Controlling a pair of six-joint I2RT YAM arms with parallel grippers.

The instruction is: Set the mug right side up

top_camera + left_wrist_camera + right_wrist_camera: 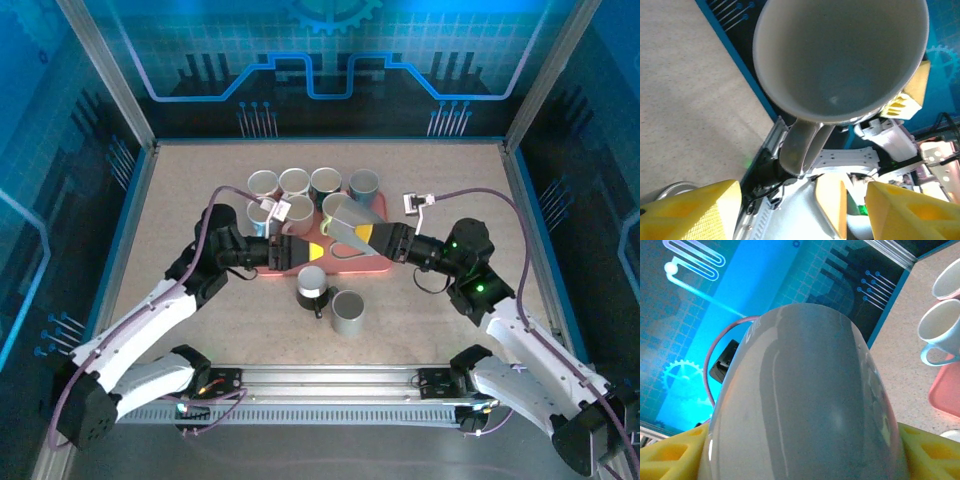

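Top external: grey mug [347, 228] airborne over the pink tray [378, 264], pinched in my right gripper [368, 237].
Mug lies tilted, mouth toward my left gripper [313, 251], whose jaws stand apart on nothing, just beside the rim. My read: 2-arm handoff setup, so the left can take it and upright it.

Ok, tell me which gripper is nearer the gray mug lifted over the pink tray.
Right. The right gripper is clamped on the gray mug, holding it tipped on its side. The left gripper sits open just off the mug's mouth, looking into it, and appears clear of it.
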